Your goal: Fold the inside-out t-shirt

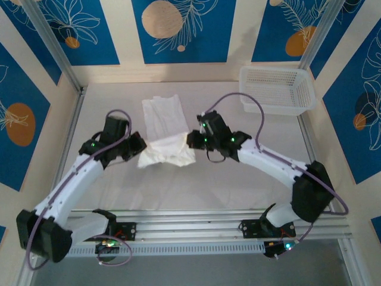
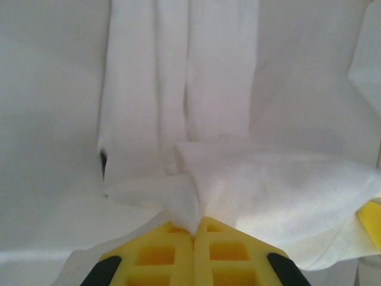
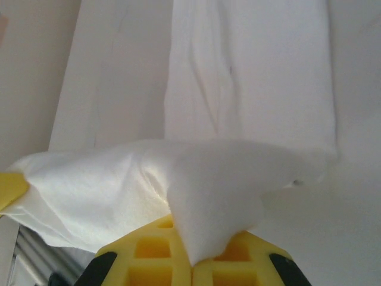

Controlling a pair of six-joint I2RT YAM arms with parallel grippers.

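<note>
Inside-out t-shirt [image 1: 165, 134], top view: a narrow white band, folded lengthwise, on the table [image 1: 238, 179] left of centre. Its long axis runs from the arms toward the far edge. A mesh basket [image 1: 277, 89] stands well apart in the far right corner. Left gripper [image 1: 136, 150] and right gripper [image 1: 191, 140] flank the near end, one at each corner and equally near.

Left wrist view: left gripper [image 2: 194, 229] pinched shut on a bunched near corner of the t-shirt [image 2: 178, 89], whose band stretches straight ahead.

Right wrist view: right gripper [image 3: 191, 259] closed on the opposite corner, with the t-shirt [image 3: 250, 89] lying flat beyond.

Judged next move: carry the near end forward along the axis, both arms together.
</note>
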